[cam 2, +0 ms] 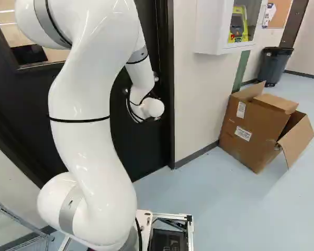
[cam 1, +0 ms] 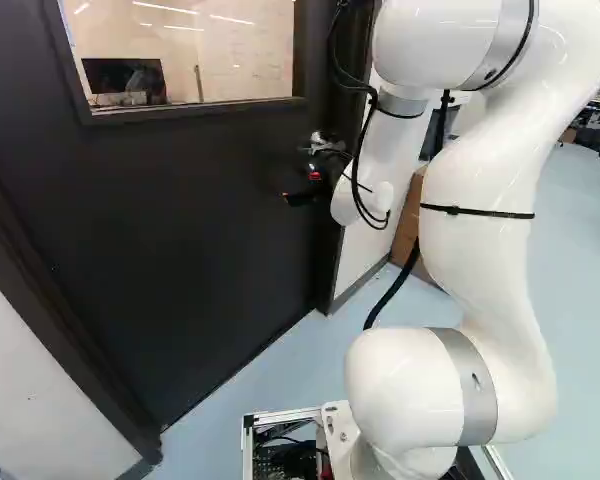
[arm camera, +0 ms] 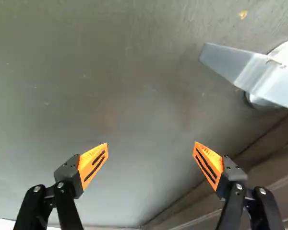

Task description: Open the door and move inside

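Left base view: a dark door (cam 1: 170, 210) stands closed in its dark frame (cam 1: 330, 235), with a window (cam 1: 190, 50) in its upper part; pale blue floor (cam 1: 570, 260) runs along its bottom edge. The white arm (cam 1: 490, 270) rises in front, its black gripper (cam 1: 298, 190) near the door's side edge. Right base view: beside the frame, a pale wall (cam 2: 193, 99) carries a white cabinet (cam 2: 212, 26) holding a yellow device (cam 2: 238, 29). An open cardboard box (cam 2: 251, 130) sits on the floor near the wall's foot, a dark bin (cam 2: 275, 65) farther back. Wrist view: the gripper's fingers are spread wide, facing the door; a metal lever handle (arm camera: 264, 74) lies ahead and to one side, near the door's edge.
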Tool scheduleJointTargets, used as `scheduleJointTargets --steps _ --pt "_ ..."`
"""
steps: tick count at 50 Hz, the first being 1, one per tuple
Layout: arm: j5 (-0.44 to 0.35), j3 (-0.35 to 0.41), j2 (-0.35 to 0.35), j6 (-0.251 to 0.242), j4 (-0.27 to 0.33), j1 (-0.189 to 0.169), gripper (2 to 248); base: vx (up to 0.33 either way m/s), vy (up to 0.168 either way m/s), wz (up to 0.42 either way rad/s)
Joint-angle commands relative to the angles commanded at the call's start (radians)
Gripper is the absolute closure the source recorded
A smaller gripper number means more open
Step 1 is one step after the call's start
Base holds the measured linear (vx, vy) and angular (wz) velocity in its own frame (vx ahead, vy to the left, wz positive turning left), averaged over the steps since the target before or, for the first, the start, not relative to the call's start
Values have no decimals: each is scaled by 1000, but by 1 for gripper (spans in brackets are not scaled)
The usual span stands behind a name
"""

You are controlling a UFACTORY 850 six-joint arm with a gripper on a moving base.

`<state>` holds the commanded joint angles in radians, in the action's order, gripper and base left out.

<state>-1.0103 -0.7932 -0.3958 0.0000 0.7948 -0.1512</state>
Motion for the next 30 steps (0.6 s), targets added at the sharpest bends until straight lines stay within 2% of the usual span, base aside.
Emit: scheduleJointTargets --steps 10,30 --pt "-29 -24 -19 0 0 2 3 0 0 0" --pt "-33 -75 -57 0 0 5 3 0 0 0"
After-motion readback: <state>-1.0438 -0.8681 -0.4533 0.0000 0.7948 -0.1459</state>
